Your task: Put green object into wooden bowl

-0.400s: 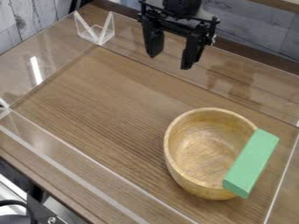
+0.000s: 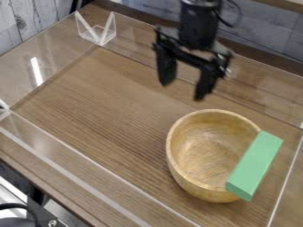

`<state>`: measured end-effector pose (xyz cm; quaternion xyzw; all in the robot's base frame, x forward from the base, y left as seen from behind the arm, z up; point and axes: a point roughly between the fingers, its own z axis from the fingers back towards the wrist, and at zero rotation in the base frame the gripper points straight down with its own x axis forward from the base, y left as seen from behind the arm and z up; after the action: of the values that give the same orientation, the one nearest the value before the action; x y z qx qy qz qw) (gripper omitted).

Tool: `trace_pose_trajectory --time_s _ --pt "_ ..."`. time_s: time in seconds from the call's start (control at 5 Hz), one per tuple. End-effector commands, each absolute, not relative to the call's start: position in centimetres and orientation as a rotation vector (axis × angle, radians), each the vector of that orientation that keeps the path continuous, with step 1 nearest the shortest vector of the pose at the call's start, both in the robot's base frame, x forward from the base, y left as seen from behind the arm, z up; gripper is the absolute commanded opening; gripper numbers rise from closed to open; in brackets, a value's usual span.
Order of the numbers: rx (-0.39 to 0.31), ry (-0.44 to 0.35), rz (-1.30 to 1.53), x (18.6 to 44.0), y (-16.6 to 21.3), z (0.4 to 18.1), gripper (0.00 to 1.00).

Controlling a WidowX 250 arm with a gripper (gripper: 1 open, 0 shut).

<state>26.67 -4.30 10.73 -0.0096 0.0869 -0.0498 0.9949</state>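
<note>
The wooden bowl (image 2: 219,152) is round, light tan, and sits at the right front of the table. The green object (image 2: 256,166) is a flat bright-green block that leans on the bowl's right rim, neither end down inside the bowl. My gripper (image 2: 187,82) hangs above the table behind and to the left of the bowl, apart from it. Its two dark fingers (image 2: 168,71) point down and stand apart, with nothing between them.
A wood-grain tabletop (image 2: 95,106) is enclosed by low clear acrylic walls (image 2: 48,142). A clear bracket (image 2: 95,29) stands at the back left corner. The right wall runs close to the bowl and block.
My gripper has moved right and toward the front, lower and nearer to the bowl. The block and bowl have not moved.
</note>
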Motion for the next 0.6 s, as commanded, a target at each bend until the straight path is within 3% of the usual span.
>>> trace_pose_trajectory --time_s 0.0,0.4 --pt "-0.036 0.094 -0.076 25.7 -7.6 12.8 1.0" --pt "-0.064 0.062 -0.043 24.1 -11.8 11.6 1.0"
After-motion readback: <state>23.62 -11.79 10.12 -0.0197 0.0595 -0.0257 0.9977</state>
